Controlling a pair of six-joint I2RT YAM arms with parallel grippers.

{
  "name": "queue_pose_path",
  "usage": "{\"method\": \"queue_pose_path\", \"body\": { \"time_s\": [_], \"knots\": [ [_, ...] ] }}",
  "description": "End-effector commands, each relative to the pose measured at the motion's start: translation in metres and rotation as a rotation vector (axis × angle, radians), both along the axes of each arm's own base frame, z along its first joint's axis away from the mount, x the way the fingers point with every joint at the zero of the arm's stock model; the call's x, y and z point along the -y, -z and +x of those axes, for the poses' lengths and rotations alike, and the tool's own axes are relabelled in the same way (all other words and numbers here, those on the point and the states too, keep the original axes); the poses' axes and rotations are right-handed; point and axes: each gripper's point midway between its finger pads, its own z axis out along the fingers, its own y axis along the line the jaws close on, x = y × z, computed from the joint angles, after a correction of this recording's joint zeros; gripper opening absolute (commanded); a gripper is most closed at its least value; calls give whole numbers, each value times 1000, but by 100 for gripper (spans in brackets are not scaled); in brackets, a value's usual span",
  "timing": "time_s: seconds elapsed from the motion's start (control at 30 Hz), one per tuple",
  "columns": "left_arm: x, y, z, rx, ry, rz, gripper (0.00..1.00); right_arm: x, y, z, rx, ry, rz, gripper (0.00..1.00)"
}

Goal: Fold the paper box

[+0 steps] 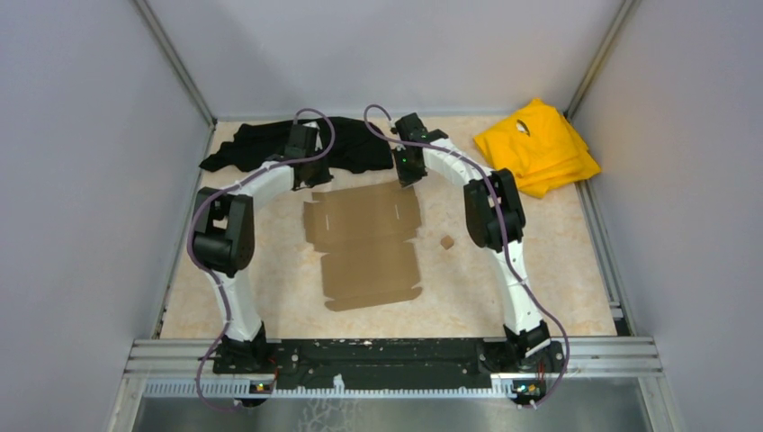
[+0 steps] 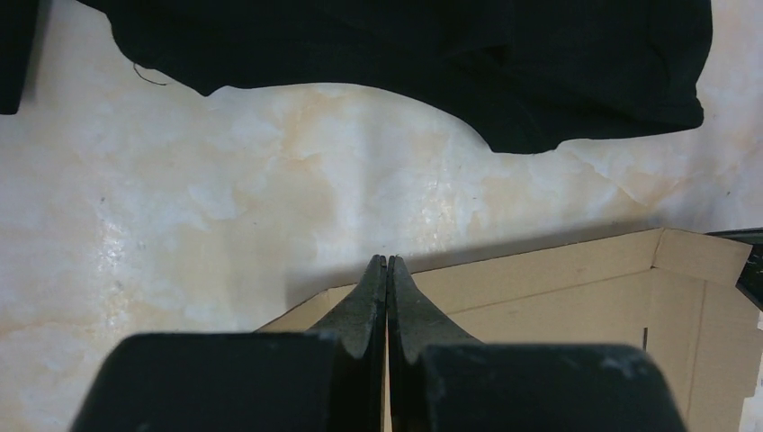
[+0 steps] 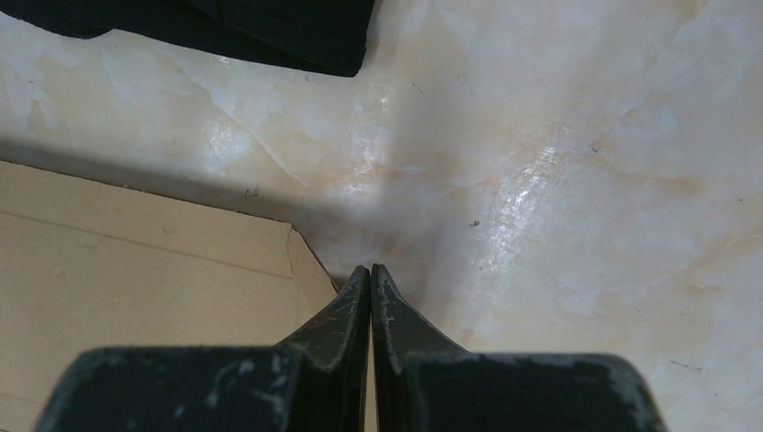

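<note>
A black cloth (image 1: 270,144) lies at the far left. The left claw (image 2: 387,261), pressed together and empty, hangs over the far-left corner of the flat, unfolded paper box (image 1: 364,243) at mid-tabletop (image 1: 549,288). The right claw (image 3: 371,268), also pressed together, hangs at its far-right corner. A yellow cloth (image 1: 537,144) lies far right.

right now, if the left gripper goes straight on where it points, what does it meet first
Likely the bare table just past the paper box, then the black cloth; depth unclear.
</note>
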Motion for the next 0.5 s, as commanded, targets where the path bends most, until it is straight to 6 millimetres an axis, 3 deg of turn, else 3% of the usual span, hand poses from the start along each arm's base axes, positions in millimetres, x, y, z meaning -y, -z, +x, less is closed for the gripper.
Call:
{"method": "queue_pose_path", "body": {
  "time_s": [0.0, 0.1, 0.23, 0.4, 0.47],
  "knots": [
    [6, 1, 4, 0, 4, 12, 0, -16, -34, 9, 74, -23, 50, 0],
    [-2, -4, 3, 10, -17, 46, 0, -16, -36, 9, 77, -20, 47, 0],
    [-42, -11, 3, -4, -112, 103, 0, -13, -37, 10, 82, -20, 33, 0],
    [-77, -11, -10, -25, -193, 107, 16, -11, -35, 10, 84, -19, 24, 0],
    [-84, -5, -17, -47, -216, 107, 17, -11, -35, 10, 84, -18, 22, 0]
  ]
}}
